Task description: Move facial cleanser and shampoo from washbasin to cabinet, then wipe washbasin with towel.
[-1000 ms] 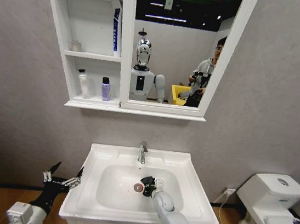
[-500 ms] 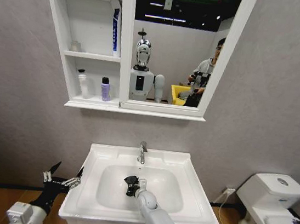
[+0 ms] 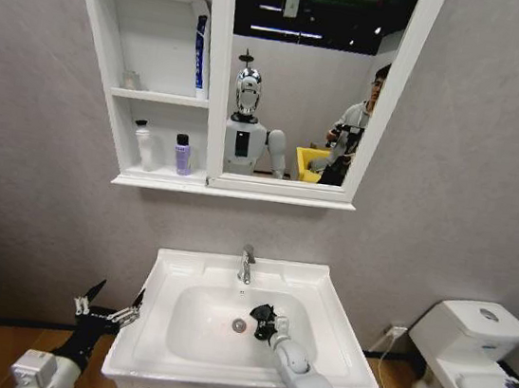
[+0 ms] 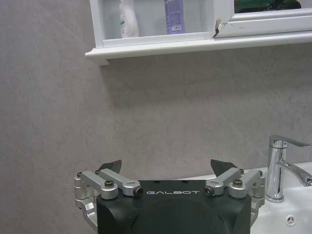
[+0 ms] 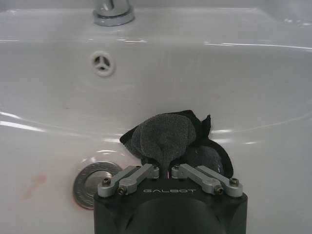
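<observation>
While towel (image 5: 168, 139) hides its fingertips, right gripper (image 5: 169, 165) grips it in washbasin (image 3: 324, 289); left gripper (image 4: 165, 168) splayed, idle.

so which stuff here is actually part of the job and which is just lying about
Part of the job:
washbasin
towel, clamped in the right gripper inside the bowl
cabinet, with a white bottle and a purple bottle on its bottom shelf

Just about:
toilet
blue-and-white tube
left gripper, open, idle beside the basin

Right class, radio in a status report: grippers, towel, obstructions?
Right gripper shut on towel, down in washbasin bowl beside drain. Left gripper open, parked left of basin. Nothing obstructing.
</observation>
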